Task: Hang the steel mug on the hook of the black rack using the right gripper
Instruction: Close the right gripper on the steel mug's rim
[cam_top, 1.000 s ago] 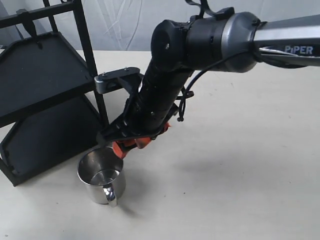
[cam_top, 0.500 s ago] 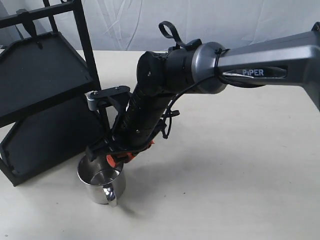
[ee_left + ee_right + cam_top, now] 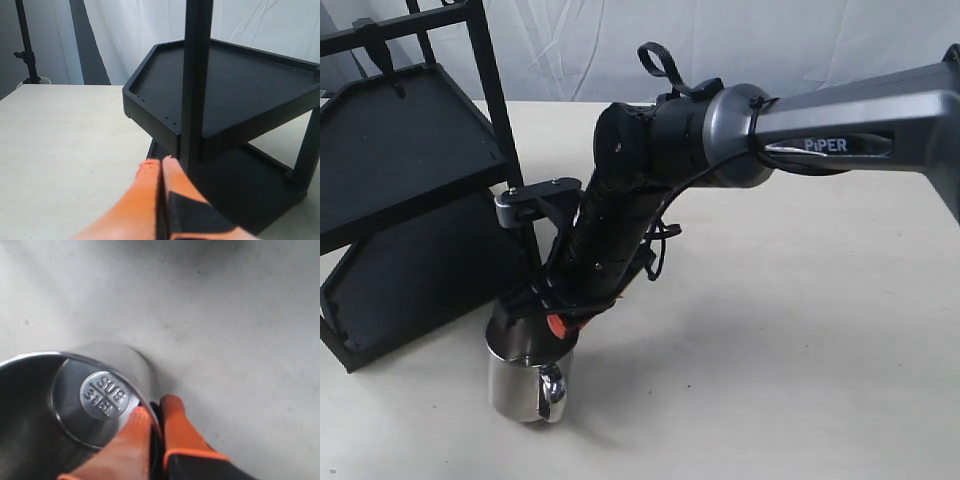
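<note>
The steel mug (image 3: 523, 386) stands on the table just in front of the black rack (image 3: 408, 170), its loop handle facing the near edge. My right gripper (image 3: 544, 324) sits on the mug's rim, hiding its mouth. In the right wrist view, one orange finger is inside the mug (image 3: 95, 390) and the other outside, so the right gripper (image 3: 156, 413) is shut on the wall. The stamped base shows inside. My left gripper (image 3: 161, 163) is shut with nothing in it, raised beside a post of the rack (image 3: 196, 75).
The rack's two shelves (image 3: 390, 140) stand at the left of the table, and a thin rack post (image 3: 510, 150) rises right behind the right wrist. Bare beige tabletop (image 3: 800, 340) spreads to the right. A white curtain hangs behind.
The right gripper dropped down and to the left onto the mug's rim and closed on its wall. The mug has shifted a little.
</note>
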Robot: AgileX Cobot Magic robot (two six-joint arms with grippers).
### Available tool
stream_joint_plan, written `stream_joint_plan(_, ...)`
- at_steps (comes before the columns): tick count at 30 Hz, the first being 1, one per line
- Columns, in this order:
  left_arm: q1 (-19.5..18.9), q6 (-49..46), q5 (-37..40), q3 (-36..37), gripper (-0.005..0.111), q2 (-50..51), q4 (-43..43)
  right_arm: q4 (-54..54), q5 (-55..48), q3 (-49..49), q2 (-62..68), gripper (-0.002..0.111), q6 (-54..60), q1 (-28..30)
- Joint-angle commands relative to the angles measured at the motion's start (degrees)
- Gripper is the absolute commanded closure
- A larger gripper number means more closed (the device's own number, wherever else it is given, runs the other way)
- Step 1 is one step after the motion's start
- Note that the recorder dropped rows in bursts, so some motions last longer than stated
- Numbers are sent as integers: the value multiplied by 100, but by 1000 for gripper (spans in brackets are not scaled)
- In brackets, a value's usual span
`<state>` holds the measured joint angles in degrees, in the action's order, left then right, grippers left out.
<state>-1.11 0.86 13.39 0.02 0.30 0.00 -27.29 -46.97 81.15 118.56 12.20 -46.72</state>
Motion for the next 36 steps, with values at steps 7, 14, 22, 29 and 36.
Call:
stream_joint_plan(7,7,10,-15,-2,105,-30,-38,-1428,-1612,30,-295,109,1158,21)
stream_joint_plan(14,7,10,-15,-2,105,-30,-38,-1943,-2064,30,-360,109,1657,281)
stream_joint_plan(22,7,10,-15,-2,105,-30,-38,-547,-1156,30,-360,109,17,407)
stream_joint_plan(29,7,10,-15,-2,105,-30,-38,293,-16,30,-360,109,-1377,407)
stream_joint_plan(36,7,10,-15,-2,105,-30,-38,1617,-71,30,-360,109,-2358,407)
